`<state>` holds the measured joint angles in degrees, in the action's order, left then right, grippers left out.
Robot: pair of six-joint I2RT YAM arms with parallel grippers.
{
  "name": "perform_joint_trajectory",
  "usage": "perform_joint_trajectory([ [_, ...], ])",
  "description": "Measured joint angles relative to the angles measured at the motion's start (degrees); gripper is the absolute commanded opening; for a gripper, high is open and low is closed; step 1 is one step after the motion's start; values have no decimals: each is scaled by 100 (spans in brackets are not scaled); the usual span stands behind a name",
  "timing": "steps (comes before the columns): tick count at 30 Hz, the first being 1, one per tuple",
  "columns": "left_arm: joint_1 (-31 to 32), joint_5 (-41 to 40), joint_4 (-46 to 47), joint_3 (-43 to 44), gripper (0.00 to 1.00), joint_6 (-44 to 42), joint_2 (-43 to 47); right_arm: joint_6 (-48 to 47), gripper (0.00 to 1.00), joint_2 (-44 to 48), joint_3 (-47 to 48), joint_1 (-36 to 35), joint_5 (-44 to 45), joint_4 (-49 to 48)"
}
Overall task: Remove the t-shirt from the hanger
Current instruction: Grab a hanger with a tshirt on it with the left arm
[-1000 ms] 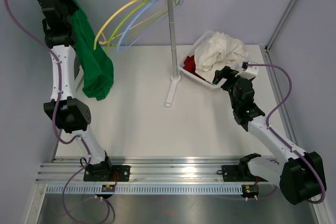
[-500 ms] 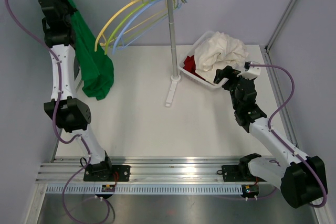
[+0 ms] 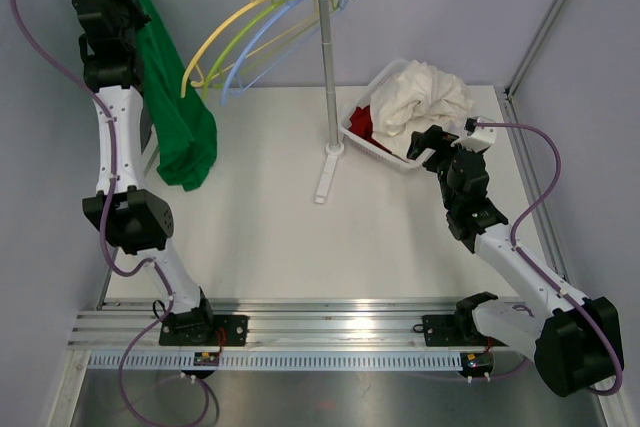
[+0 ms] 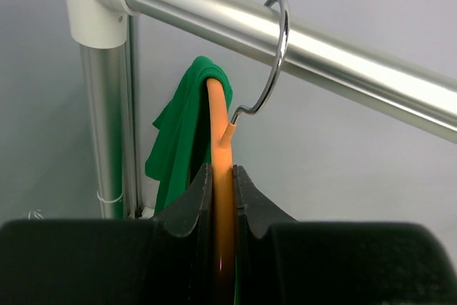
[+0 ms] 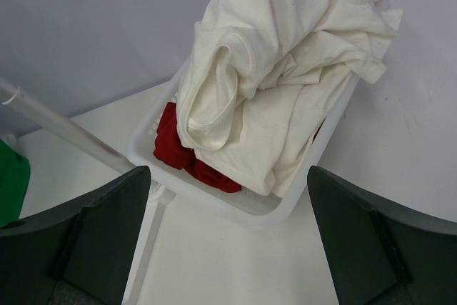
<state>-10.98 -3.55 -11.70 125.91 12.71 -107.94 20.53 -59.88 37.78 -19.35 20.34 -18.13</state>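
The left gripper (image 4: 223,180) pinches the neck of the orange hanger (image 4: 219,116), just below its hook (image 4: 277,48) on the rail (image 4: 343,55), probably to steady it. The green t-shirt (image 3: 182,112) drapes over that hanger. The right gripper (image 5: 227,241), spread wide and empty, hovers by the laundry basket (image 5: 232,208).

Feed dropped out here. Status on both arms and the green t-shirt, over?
Left gripper shut on orange hanger, hung on rail. Green t-shirt draped on it. Right gripper open above basket. Empty hangers apart, further along rail.
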Motion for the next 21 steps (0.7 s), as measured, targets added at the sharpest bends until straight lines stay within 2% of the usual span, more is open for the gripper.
perform_joint_trajectory([
  [12, 0, 472, 328, -391, 0, 258, 527, 0, 99, -2, 2, 0, -11, 0],
  [21, 9, 511, 533, -905, 0, 365, 935, -2, 99, -9, 0, 0, -48, 0],
])
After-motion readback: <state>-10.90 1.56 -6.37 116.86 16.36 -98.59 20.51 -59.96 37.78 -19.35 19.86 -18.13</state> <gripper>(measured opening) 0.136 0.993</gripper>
